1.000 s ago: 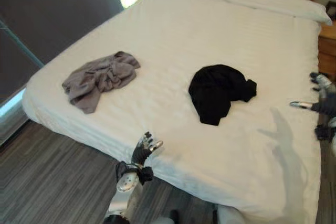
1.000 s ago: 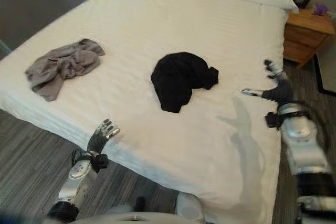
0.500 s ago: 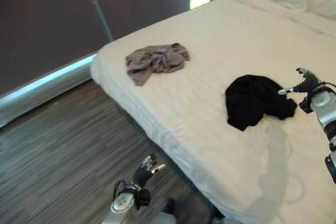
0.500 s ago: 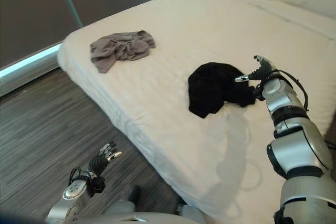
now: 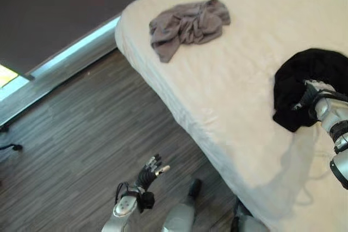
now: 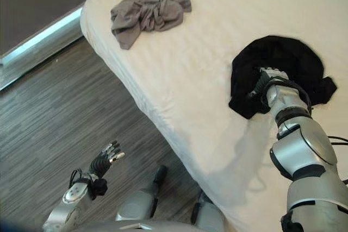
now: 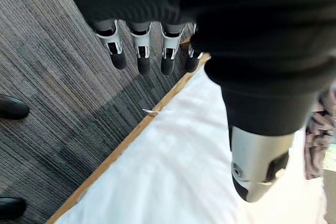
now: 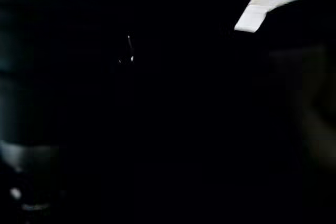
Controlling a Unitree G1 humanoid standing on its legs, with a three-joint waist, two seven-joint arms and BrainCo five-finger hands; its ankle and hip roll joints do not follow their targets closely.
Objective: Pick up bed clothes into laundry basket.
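Right hand [image 6: 265, 81] rests on the black garment [image 6: 283, 61], its fingers buried in the dark cloth, so whether they are curled or straight cannot be told; its wrist view is dark with fabric pressed against the lens, a sliver of white sheet at one corner.

White bed [image 5: 234, 80] spans the scene from twelve o'clock down to five o'clock, its near edge running diagonally toward the wooden floor [image 5: 81, 134]. That grey-brown plank floor takes the nine-to-seven o'clock side, with a pale strip of window track [image 5: 70, 44] along the dark wall at ten o'clock.

Black garment lies bunched on the sheet at about three o'clock, well in from the mattress edge. A grey garment [image 5: 187, 23], crumpled, sits at roughly twelve o'clock, well apart from the black one and close to the bed's corner.

Left hand [image 5: 148, 171] hangs over the floor at six o'clock, clear of the bed, fingers [image 7: 140, 51] straight and slightly spread, holding nothing; its wrist view looks past them to the floor and the bed's wooden base rail [image 7: 126, 145].
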